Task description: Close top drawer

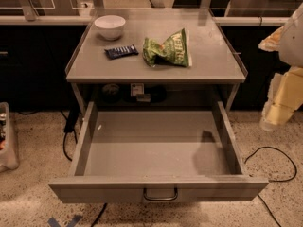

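The top drawer [158, 188] is a wide shallow grey metal drawer, pulled far out from under the cabinet top toward the camera. Its inside looks empty. Its flat front panel carries a small central metal bar handle [160, 195]. The lower drawers are hidden beneath it. My gripper [271, 119] hangs at the right edge of the view, pale yellow and white, to the right of the drawer's right side wall and above the floor. It touches nothing.
On the cabinet top [156, 70] stand a white bowl [110, 26], a dark snack bar [121, 51] and a green chip bag [168, 49]. Black cables [272, 167] lie on the speckled floor on both sides. A container [7, 136] stands at the far left.
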Robot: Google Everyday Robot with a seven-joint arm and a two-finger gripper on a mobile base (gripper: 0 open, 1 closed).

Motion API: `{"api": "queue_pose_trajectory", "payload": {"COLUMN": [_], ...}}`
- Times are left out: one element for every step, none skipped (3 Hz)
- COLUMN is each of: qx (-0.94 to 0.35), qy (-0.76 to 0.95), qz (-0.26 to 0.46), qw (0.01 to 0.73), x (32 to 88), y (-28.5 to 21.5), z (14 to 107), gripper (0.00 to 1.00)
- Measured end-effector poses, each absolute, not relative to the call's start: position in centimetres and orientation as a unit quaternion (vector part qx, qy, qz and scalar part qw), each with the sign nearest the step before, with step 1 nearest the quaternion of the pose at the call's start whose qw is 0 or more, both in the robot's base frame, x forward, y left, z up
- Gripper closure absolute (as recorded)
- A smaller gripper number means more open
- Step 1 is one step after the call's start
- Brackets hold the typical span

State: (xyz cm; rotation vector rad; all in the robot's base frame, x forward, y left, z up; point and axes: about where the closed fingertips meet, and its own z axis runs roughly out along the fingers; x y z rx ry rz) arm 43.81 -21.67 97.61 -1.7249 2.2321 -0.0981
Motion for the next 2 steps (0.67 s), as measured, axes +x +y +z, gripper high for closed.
{"api": "queue_pose_trajectory", "payload": {"qx": [-0.604,-0.606], "qy": [0.78,0.777], "qz": [-0.033,-0.023], "qw": [0.16,0.169], "x": [43.9,44.7], "y": [-21.6,-21.2], "z": [97.4,95.4], "gripper": [0.0,0.0]}}
